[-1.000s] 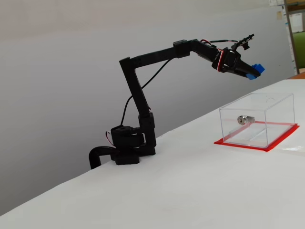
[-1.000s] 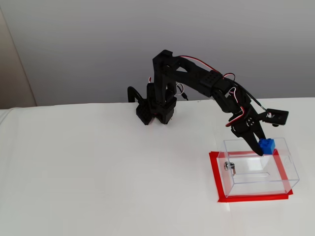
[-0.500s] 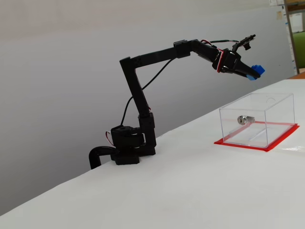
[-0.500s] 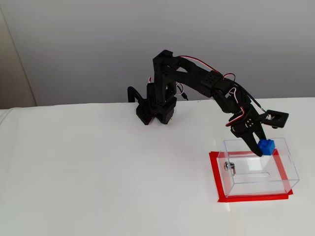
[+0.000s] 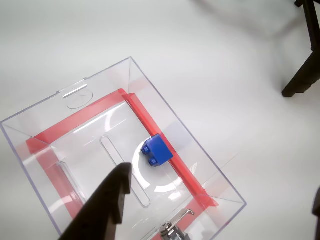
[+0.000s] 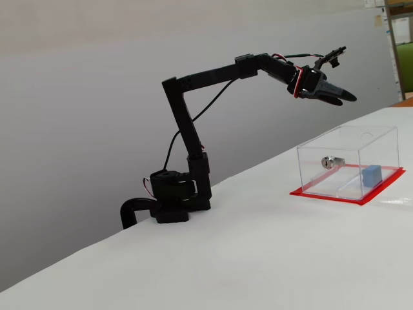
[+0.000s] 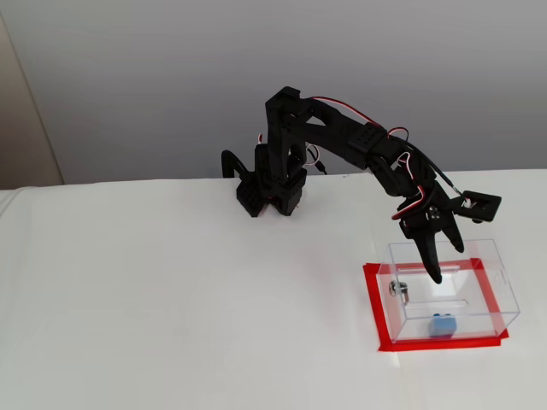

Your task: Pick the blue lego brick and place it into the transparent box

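A: In the wrist view, the gripper (image 5: 165, 200) shows only one dark finger (image 5: 107, 200); the other is cut off by the frame.

B: And the silver fitting (image 5: 172, 232)?

A: Cropped by the bottom edge there. In a fixed view, the blue lego brick (image 7: 442, 326) is too small to show studs.

A white table (image 7: 154, 299) fills the foreground under even, soft light. Behind the table rises a plain grey wall (image 7: 128, 77); a beige panel (image 7: 26, 128) stands at the wall's left edge.
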You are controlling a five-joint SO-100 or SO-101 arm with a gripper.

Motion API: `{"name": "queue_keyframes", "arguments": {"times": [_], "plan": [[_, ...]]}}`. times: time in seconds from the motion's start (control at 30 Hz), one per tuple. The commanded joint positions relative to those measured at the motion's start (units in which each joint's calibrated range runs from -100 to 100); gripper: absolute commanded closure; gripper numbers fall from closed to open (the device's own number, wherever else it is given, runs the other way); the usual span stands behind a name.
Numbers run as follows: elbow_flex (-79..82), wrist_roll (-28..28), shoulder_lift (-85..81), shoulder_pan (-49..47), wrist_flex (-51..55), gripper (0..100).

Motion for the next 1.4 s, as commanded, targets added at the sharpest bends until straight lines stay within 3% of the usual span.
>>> {"name": "queue_keyframes", "arguments": {"times": [0.0,0.43,0.77,1.1,1.37], "plan": [[-0.5,0.2,-0.5,-0.1,0.1,61],[-0.5,0.2,-0.7,0.0,-0.2,61],[-0.7,0.2,-1.3,0.7,-0.5,100],[-1.1,-0.2,-4.4,4.6,-0.6,98],[0.4,-0.2,-12.6,14.3,0.1,97]]}}
